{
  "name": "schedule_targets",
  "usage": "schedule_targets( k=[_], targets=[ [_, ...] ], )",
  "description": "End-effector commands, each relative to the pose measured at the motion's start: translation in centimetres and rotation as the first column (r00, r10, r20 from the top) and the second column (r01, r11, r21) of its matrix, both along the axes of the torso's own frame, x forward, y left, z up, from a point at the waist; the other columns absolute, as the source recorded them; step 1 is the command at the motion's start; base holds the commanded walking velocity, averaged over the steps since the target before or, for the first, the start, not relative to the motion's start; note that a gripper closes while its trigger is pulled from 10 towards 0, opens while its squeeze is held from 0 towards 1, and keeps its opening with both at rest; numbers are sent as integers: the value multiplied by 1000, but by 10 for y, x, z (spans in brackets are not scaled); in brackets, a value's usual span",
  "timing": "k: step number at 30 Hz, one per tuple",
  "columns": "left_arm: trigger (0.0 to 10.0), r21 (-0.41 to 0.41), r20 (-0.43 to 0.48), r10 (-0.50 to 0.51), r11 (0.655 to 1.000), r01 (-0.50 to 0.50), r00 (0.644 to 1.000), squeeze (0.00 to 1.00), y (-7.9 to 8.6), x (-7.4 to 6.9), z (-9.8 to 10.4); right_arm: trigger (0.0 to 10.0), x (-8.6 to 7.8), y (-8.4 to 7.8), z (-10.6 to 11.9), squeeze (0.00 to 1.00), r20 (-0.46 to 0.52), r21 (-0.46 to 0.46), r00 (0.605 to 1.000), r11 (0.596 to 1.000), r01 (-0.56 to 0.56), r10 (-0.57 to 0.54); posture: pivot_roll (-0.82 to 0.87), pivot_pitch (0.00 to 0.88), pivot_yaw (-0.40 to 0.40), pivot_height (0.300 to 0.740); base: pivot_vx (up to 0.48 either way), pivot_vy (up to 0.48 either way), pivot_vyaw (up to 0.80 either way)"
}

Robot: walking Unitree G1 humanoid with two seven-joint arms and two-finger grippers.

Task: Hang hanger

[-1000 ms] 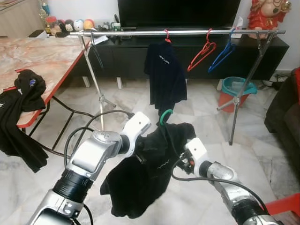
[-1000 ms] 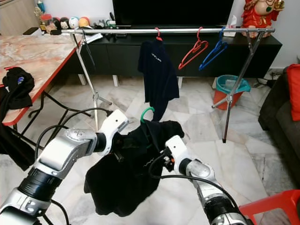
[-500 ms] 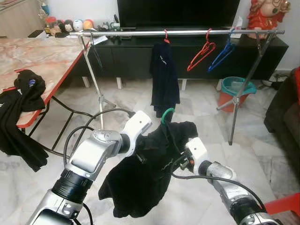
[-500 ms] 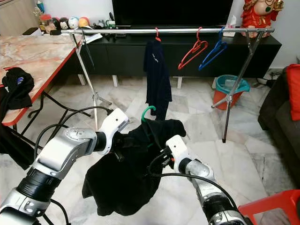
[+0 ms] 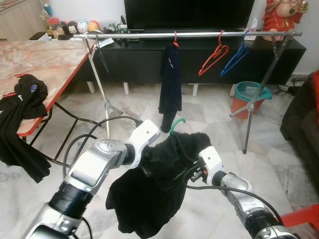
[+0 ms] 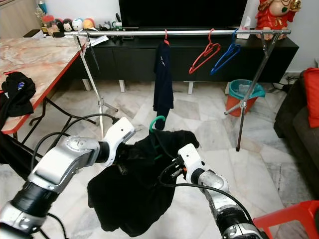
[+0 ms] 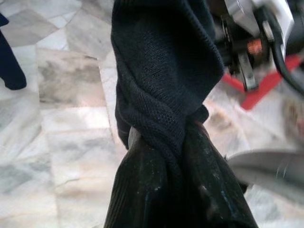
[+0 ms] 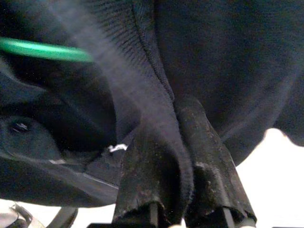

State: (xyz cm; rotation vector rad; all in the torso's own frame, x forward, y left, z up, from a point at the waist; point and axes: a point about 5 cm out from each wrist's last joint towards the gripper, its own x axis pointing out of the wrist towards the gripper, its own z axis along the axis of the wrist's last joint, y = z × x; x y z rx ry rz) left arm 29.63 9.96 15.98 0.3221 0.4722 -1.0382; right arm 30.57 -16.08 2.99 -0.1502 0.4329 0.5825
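A black shirt (image 5: pixel 149 189) on a green hanger (image 5: pixel 177 124) hangs between my two arms, low over the marble floor. My left gripper (image 7: pixel 164 137) is shut on a twisted fold of the shirt at its left shoulder. The right gripper (image 8: pixel 168 121) pinches the cloth at the other shoulder, with the green hanger wire (image 8: pixel 42 50) beside it. Beyond them stands a silver clothes rail (image 5: pixel 199 35). It carries a dark shirt (image 5: pixel 170 79) on a red hook, a bare red hanger (image 5: pixel 214 55) and a bare blue hanger (image 5: pixel 237 55).
A marble-topped table (image 5: pixel 50 59) with a red edge stands at the left, black clothes (image 5: pixel 22 99) draped over it. Behind the rail is a black TV cabinet (image 5: pixel 134 62). A teal bucket (image 5: pixel 251 92) sits by the rail's right leg, a dark sofa (image 5: pixel 304 124) at far right.
The dark shirt on the rail has swung round and now hangs edge-on. Both grippers keep their hold on the black shirt, almost in the same place.
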Motion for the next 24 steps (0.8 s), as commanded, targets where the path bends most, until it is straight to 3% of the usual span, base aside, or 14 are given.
schedule_targets(
  k=[1, 2, 6, 8, 15, 20, 21, 24],
  targets=[
    [10000, 20, 37, -53, 998, 52, 998, 0, 3, -3, 5, 0, 4, -2, 4, 0, 12, -5, 1000, 1000, 11, -11, 43, 0, 11, 740, 0, 0, 0],
    [10000, 73, 44, -105, 992, 101, 994, 0, 12, -7, 3, 0, 4, -4, 4, 0, 9, -11, 1000, 1000, 9, -9, 45, 0, 9, 740, 0, 0, 0],
    [10000, 151, 35, -139, 980, 132, 990, 0, 26, -10, -3, 0, 4, -5, 4, 0, 6, -15, 1000, 1000, 9, -9, 48, 0, 6, 740, 0, 0, 0],
    [10000, 235, 33, -161, 960, 149, 986, 0, 40, -11, -8, 0, 3, -6, 2, 0, -8, -28, 1000, 1000, 3, -3, 49, 0, 2, 740, 0, 0, 0],
    [10000, 354, 29, -304, 894, 275, 952, 0, 67, -20, -12, 0, 1, -6, -3, 0, -43, -55, 999, 998, -23, 20, 48, 0, -2, 740, 0, 0, 0],
    [10000, 336, 8, -411, 860, 385, 912, 0, 75, -33, -5, 0, -1, -9, -5, 0, -62, -71, 998, 997, -27, 23, 49, 0, -2, 740, 0, 0, 0],
    [10000, 323, -3, -467, 837, 442, 884, 0, 77, -39, -1, 0, -3, -10, -7, 0, -72, -83, 997, 996, -37, 31, 50, 0, -3, 740, 0, 0, 0],
    [10000, 298, -30, -481, 833, 467, 876, 0, 81, -43, 3, 0, -4, -9, -8, 0, -80, -87, 996, 995, -50, 42, 51, 0, -2, 740, 0, 0, 0]
  ],
)
